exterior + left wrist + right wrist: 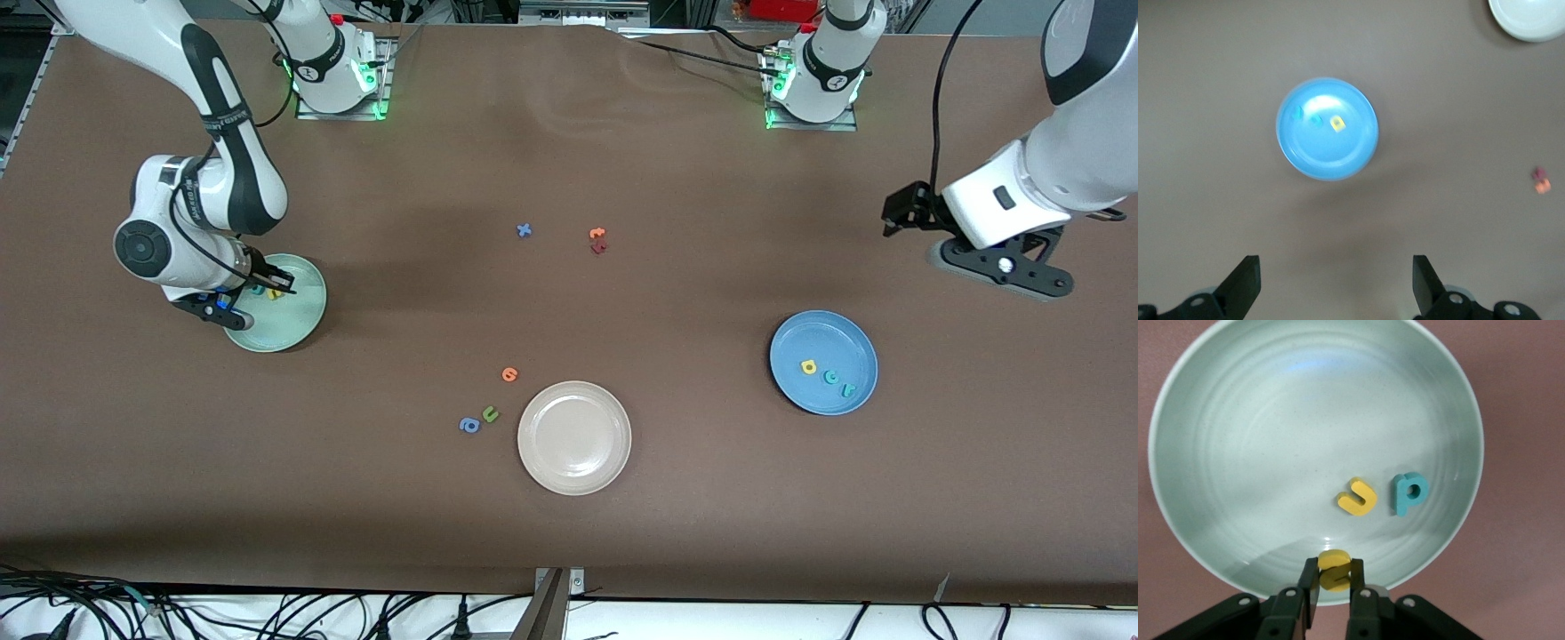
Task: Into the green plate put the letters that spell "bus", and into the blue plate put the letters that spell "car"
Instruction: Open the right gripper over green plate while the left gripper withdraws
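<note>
At the right arm's end of the bench, the green plate [289,333] sits under the right gripper [267,286], whose fingers are pinched on the yellow "s" [1334,569] just inside the plate's rim; the yellow "u" [1357,497] and the teal "b" [1407,493] lie side by side, just apart, on the plate's floor, near the held letter. Toward the middle of the bench, a blue "x" [524,230] lies alone, with an orange letter [597,234] and a dark red letter [599,247] touching each other just beside it, toward the left arm's end. Nearer the front edge, another small orange piece [509,374], a green "u" [490,413] and a blue "a" [469,426] lie close together beside the beige-white plate [574,476]. Toward the left arm's end, the blue plate [822,333] carries the yellow "a" [808,366], the teal "c" [831,377] and the teal "r" [847,388] in a short row. Over bare bench near that end's edge, the left gripper [1336,283] is on the move with its fingers spread wide and nothing between them, well apart from the blue plate
</note>
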You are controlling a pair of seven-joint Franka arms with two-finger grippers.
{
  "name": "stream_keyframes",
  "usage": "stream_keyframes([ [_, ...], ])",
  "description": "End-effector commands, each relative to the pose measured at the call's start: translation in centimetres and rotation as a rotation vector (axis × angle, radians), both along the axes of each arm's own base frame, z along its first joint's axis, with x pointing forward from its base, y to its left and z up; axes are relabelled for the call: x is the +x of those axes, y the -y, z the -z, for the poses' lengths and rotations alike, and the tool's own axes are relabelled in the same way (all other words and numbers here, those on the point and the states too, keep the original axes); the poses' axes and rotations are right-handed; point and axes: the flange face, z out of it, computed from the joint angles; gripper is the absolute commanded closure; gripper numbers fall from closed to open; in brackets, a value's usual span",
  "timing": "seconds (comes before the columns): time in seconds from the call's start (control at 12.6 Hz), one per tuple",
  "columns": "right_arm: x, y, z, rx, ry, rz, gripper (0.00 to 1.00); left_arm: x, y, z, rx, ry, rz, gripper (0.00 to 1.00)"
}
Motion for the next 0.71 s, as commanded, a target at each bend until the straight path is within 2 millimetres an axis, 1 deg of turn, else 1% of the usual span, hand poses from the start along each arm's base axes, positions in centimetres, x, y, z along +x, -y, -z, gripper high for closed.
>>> stream_keyframes([
  [0.0, 0.5, -0.4, -1.6, 0.013, 0.030, -0.014, 0.01, -3.6, -0.2, -1.0, -0.024, 0.086, -0.028, 0.00],
  [0.08, 1.3, -0.6, -3.0, 0.019, 0.055, -0.019, 0.01, -3.7, 0.2, -1.2, -0.024, 0.089, -0.041, 0.00],
  [0.16, 2.3, -0.9, -5.2, 0.027, 0.063, -0.026, 0.01, -3.8, 0.2, -1.1, -0.023, 0.082, -0.058, 0.00],
  [0.24, 3.5, -1.2, -7.7, 0.033, 0.046, -0.028, 0.01, -3.8, -0.5, -1.1, -0.022, 0.067, -0.070, 0.00],
  [0.32, 4.8, -1.6, -10.9, 0.038, 0.016, -0.030, 0.01, -4.0, -1.3, -1.0, -0.019, 0.043, -0.083, 0.00],
  [0.4, 5.8, -1.8, -14.1, 0.045, -0.011, -0.044, 0.01, -4.2, -1.4, -1.1, -0.016, 0.028, -0.082, 0.00],
  [0.48, 6.6, -2.0, -16.7, 0.051, -0.021, -0.060, 0.01, -4.4, -0.6, -1.6, -0.013, 0.019, -0.070, 0.00],
  [0.64, 7.6, -2.7, -22.5, 0.068, -0.033, -0.092, 0.01, -4.3, -0.3, -1.7, -0.012, 0.011, -0.064, 0.00],
])
